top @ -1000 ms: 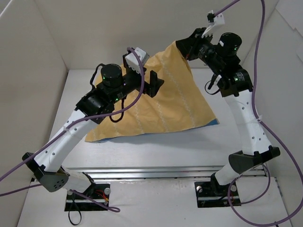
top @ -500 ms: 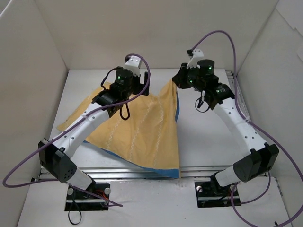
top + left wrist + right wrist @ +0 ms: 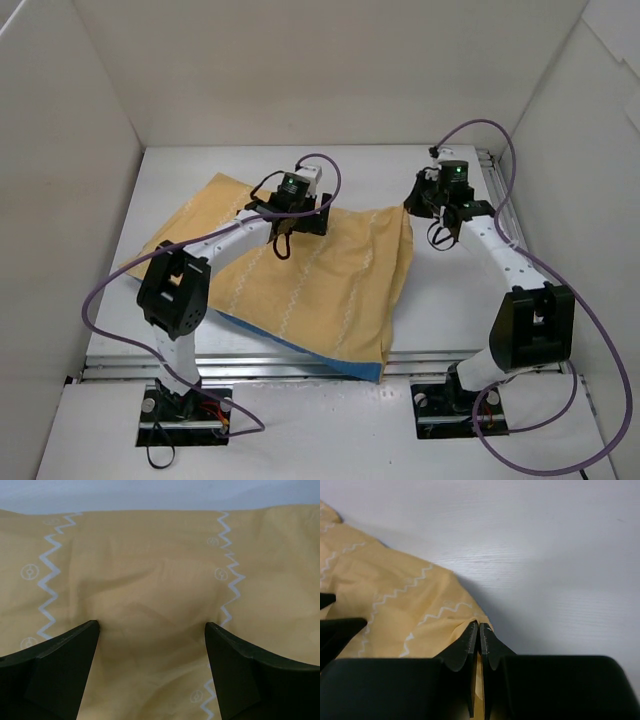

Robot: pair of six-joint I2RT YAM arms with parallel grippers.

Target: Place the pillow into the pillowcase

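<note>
- White-walled booth (image 3: 300, 70), pale grey table (image 3: 445, 305). You're looking at both arms down low over it.
- Vs 1 s ago: the large thin yellow-orange fabric pillowcase w/ white zigzag lines (image 3: 300, 290) hung stretched in the air between the two arms. Half a sec ago it was sagging, w/ its near part already on the table. Now it lies spread on the table, yellow face up, w/ its blue face showing as a strip along the near edge.
- The case's near corner hangs just over the table's front edge.
- Left gripper (image 3: 303, 220) sits over the far edge of the case, about mid-width. In the left wrist view its jaws are spread wide (image 3: 151, 627) w/ creased cloth (image 3: 160, 570) showing between them. Nothing is caught in them, and you can't tell if the tips touch the cloth.
- Right gripper (image 3: 412, 205) is at the case's far right corner. In the right wrist view the jaws are pressed together (image 3: 479, 626), pinching a fold of the yellow cloth (image 3: 395, 590).
- Contents of the case: hidden, can't tell what's inside, though it lies fairly flat.
</note>
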